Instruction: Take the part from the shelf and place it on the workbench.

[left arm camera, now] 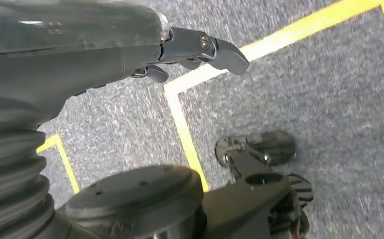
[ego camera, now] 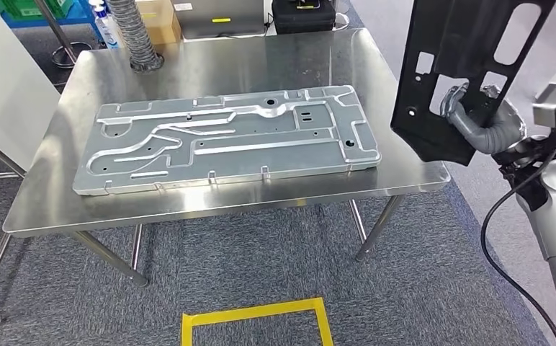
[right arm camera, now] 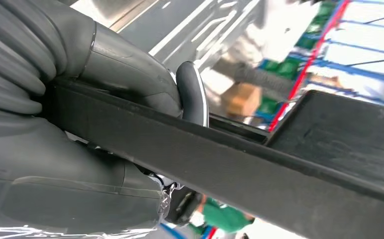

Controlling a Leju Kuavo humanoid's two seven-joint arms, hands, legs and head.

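Right hand point(ego camera: 477, 122) clamped on flat black perforated metal part point(ego camera: 462, 65), right of frame | lowering onto steel worktop point(ego camera: 210, 65) beside grey stamped panel point(ego camera: 225, 140) advised | left hand point(left arm camera: 130, 55) empty, fingers apart.

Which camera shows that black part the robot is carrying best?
The head view: the black part shows its cut-outs, held upright by the right hand beside the workbench. The right wrist view shows one dark edge; the left wrist view looks at carpet.

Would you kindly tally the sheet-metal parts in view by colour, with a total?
Silver: 1, the flat stamped silver panel lying on the steel workbench.
Black: 1, the black perforated panel that the right hand grips, upright beside the workbench's right end.
Total: 2
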